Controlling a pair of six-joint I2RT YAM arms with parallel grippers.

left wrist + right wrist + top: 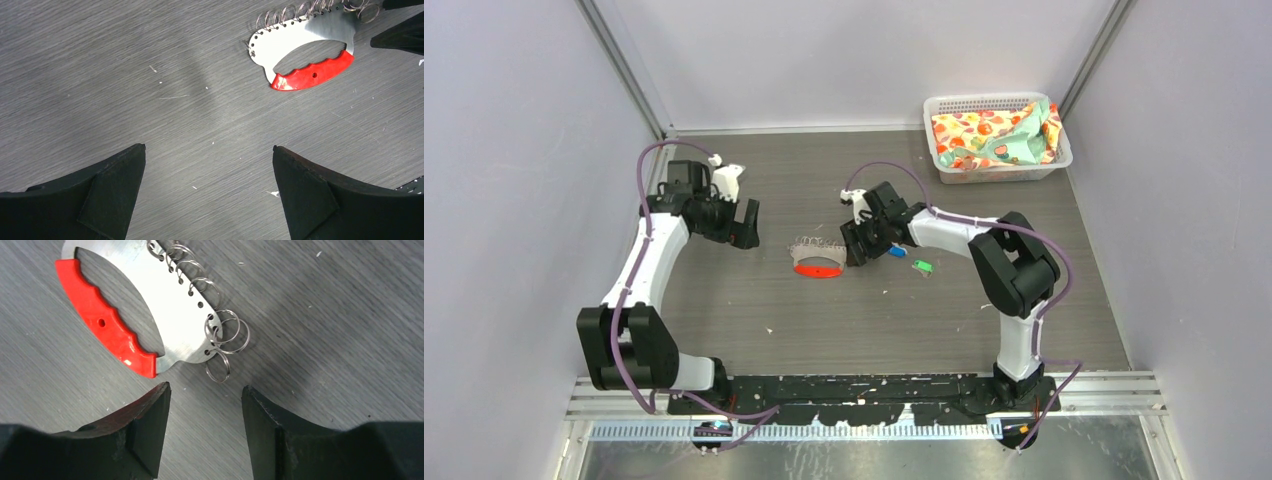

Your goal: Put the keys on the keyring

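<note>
Right gripper point(205, 390), half-open and empty, hovers at three o'clock of the keyring point(175, 315), likely to steady it; left gripper point(209, 147) hangs wide open, empty.

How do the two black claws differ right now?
The left claw has its fingers wide apart; the right claw shows a narrower gap. The right claw sits just short of the keyring and its end loops; the left claw is farther from it. The blue key lies close by the right claw, none by the left claw. Both are black, hold nothing and point down at the table.
</note>
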